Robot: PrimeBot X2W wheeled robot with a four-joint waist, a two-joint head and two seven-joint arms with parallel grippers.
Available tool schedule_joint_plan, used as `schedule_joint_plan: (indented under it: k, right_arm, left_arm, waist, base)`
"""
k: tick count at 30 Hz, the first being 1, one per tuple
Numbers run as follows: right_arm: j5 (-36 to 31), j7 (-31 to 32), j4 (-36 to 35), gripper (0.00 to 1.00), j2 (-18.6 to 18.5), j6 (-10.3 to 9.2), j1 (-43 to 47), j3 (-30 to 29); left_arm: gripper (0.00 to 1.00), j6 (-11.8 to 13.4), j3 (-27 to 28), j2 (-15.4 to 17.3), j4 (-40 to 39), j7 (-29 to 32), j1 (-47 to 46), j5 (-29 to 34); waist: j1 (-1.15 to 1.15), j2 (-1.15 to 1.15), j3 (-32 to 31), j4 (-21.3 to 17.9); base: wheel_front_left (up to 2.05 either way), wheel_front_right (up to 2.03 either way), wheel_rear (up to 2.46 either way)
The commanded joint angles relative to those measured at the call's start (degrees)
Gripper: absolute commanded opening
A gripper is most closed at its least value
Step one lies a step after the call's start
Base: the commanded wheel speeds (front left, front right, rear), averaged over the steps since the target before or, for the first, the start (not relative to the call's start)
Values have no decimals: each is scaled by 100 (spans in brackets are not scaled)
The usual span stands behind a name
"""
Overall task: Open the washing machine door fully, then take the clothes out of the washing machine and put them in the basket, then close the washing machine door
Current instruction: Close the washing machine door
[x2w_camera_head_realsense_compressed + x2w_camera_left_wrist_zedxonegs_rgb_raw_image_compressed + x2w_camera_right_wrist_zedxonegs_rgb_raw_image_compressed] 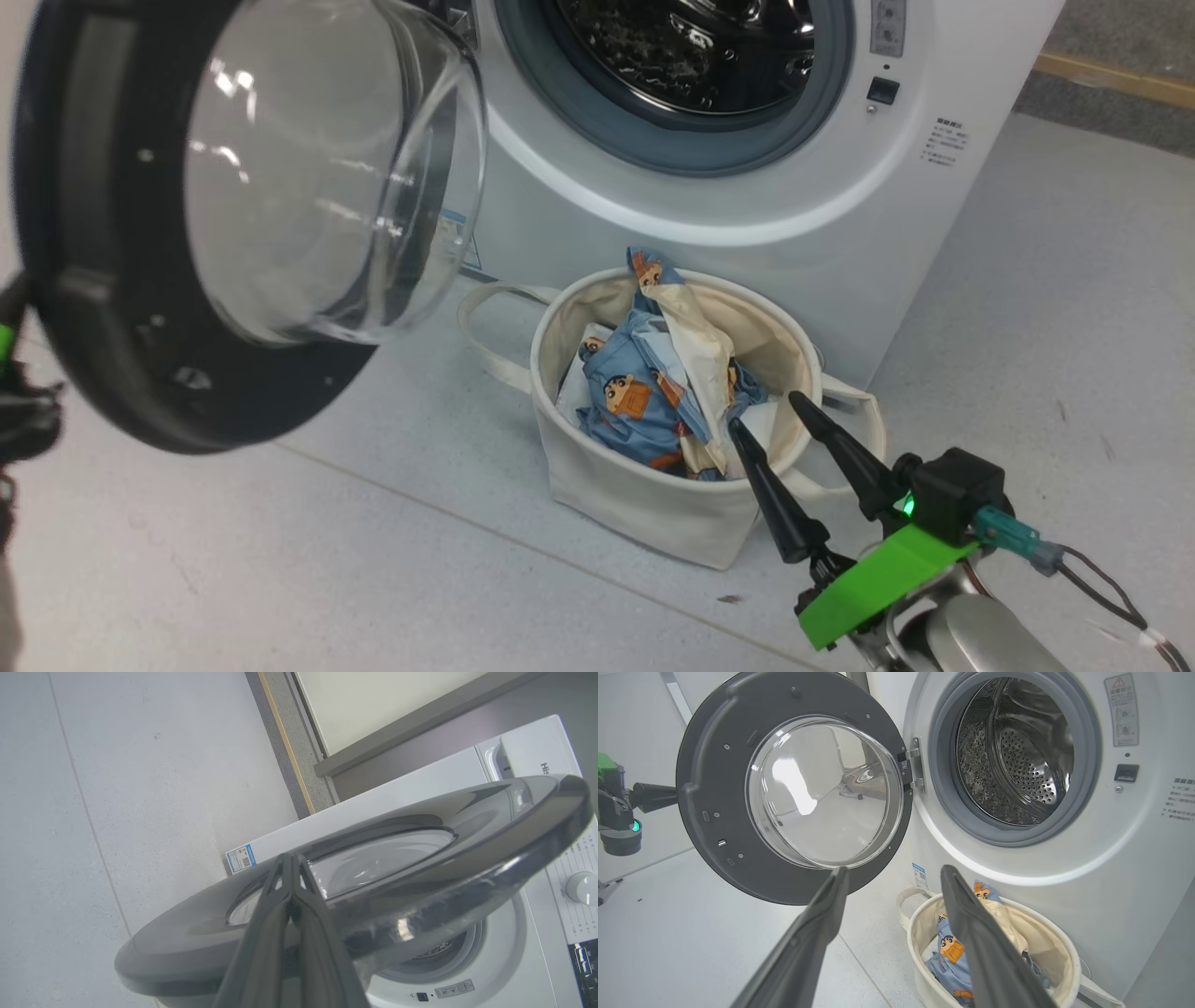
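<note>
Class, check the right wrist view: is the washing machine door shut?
No, the washing machine door hangs swung open, baring the drum.

- "His" — the rest cut off — on the washing machine (528, 751), two o'clock in my left wrist view.
- Warning-triangle label (1121, 709), one o'clock in my right wrist view — print too small to read.

washing machine (709, 224), top beyond the head view's upper edge; its label print (945, 142) illegibly small

so the washing machine door (822, 793) is clear glossy glass in matt grey plastic, drum (1027, 765) shiny steel, basket (635, 495) soft cream canvas, clothes (635, 401) printed cloth, floor (280, 560) matt.
</note>
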Motion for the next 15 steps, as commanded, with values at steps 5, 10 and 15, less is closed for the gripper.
schedule_joint_plan:
  k: [5, 10, 15]
  right_arm:
    - [73, -179, -47, 100, 143, 43, 4, 51]
    - [93, -271, 65, 100, 236, 43, 30, 28]
    - [82, -332, 126, 100, 315, 43, 40, 4]
  left_arm:
    - [0, -83, -142, -192, -918, 317, 384, -120]
    - [0, -84, -72, -411, -1610, 445, 844, -362]
    - [0, 24, 65, -817, -2625, 580, 1324, -721]
  waist:
    - [0, 0, -129, -34]
    - [0, 0, -184, -163]
    - [0, 0, -198, -381]
  base:
    - [0, 0, 0]
    - [0, 0, 0]
    - [0, 0, 0]
